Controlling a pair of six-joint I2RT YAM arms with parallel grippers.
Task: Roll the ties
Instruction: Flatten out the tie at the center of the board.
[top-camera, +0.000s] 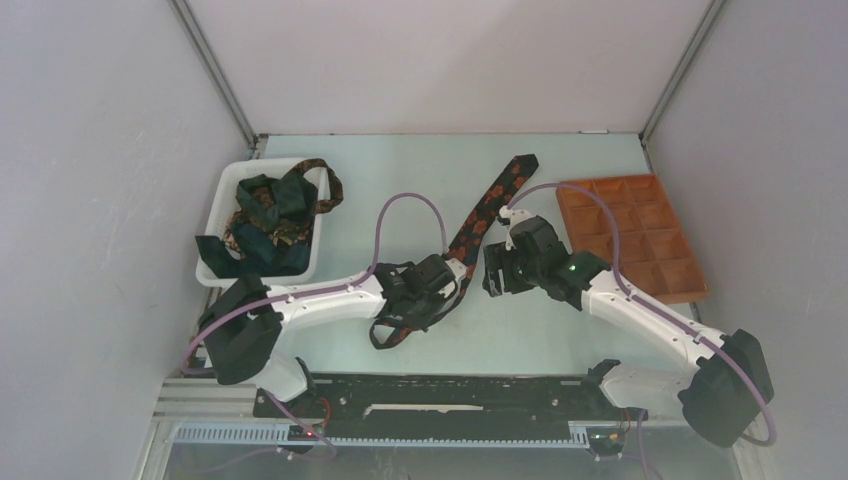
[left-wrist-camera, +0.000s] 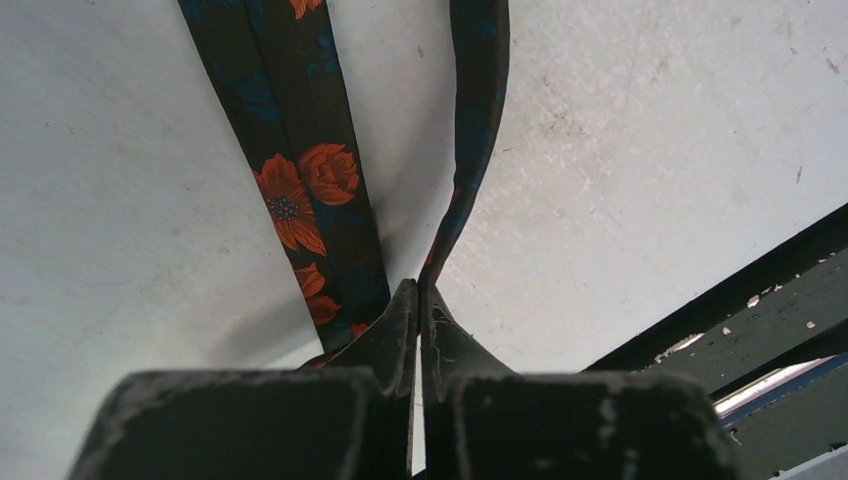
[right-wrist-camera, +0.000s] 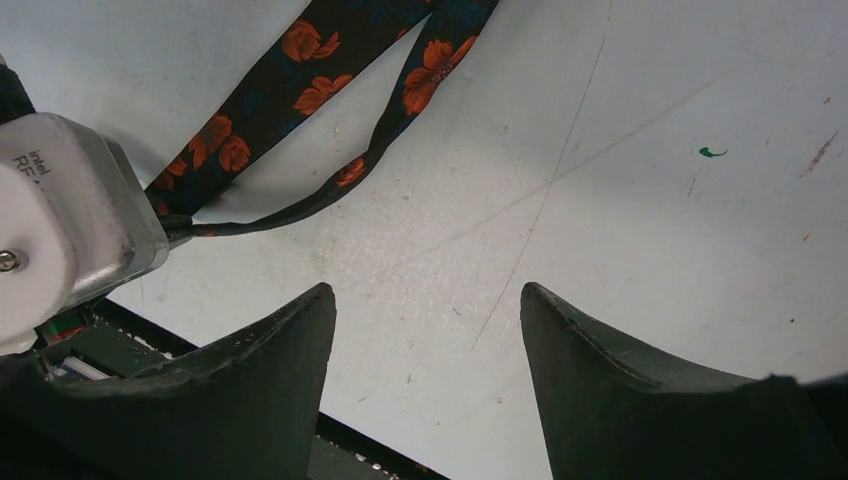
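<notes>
The floral tie (top-camera: 492, 203) lies diagonally across the middle of the surface (top-camera: 400, 170). The left gripper (left-wrist-camera: 418, 292) is clamped on its narrow strand at the near end. Just to the right, the right gripper (right-wrist-camera: 425, 300) hovers with its jaws apart. Other ties (top-camera: 265, 205) are heaped in the white bin (top-camera: 222, 200) at the far left.

White walls (top-camera: 100, 150) enclose a pale, scuffed table (top-camera: 400, 170).
</notes>
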